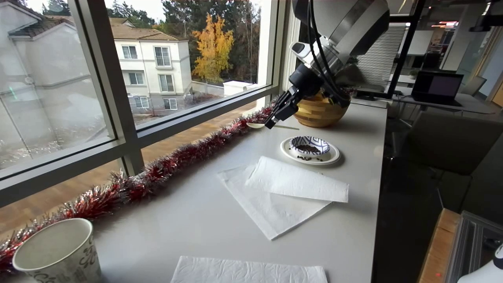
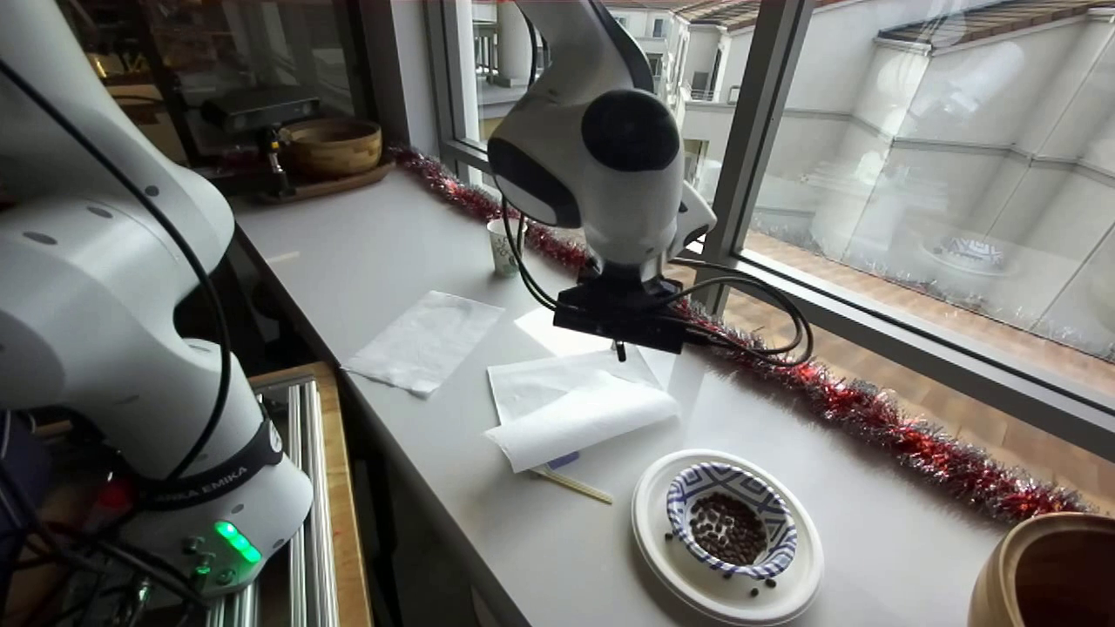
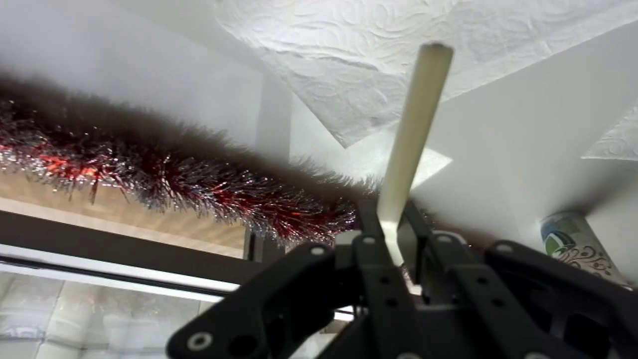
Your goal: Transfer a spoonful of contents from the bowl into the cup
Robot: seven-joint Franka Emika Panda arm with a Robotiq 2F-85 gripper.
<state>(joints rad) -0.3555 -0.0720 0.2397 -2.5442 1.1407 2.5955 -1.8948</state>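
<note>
A white robot arm (image 2: 640,213) arches over a gray counter (image 2: 575,557) beside a window (image 2: 906,192), its wrist bent down and its gripper (image 3: 391,209) slanted toward the panes. Two black fingers (image 3: 368,219) pinch one spoon (image 3: 416,124) near its neck and hold it above the counter. The spoon is pale cream with a green tinge, its straight handle jutting out past the fingers; in an exterior view it looks nearly level, the scoop (image 1: 255,125) to the window side. Whether it carries anything cannot be made out.

Nearest the camera in an exterior view, one wooden bowl (image 2: 993,583) sits cropped at the corner. Near it rests one round white plate (image 2: 649,518), and on that one paper bowl (image 2: 719,479), white with an angular blue pattern, partly filled with dark brown bits (image 2: 727,529); several strays lie on the plate.

Farther along lie two paper towels (image 2: 584,427), the nearer folded over itself with a single yellowish stick (image 2: 575,485) poking from beneath, the farther flat. Beyond them, well apart from the paper bowl, one paper cup (image 2: 503,250) stands upright, printed with dark swirls and a green emblem, beside a red-and-silver tinsel garland (image 2: 836,401). Farthest off, a second wooden bowl (image 2: 335,148) sits on a brown tray (image 2: 305,187).
</note>
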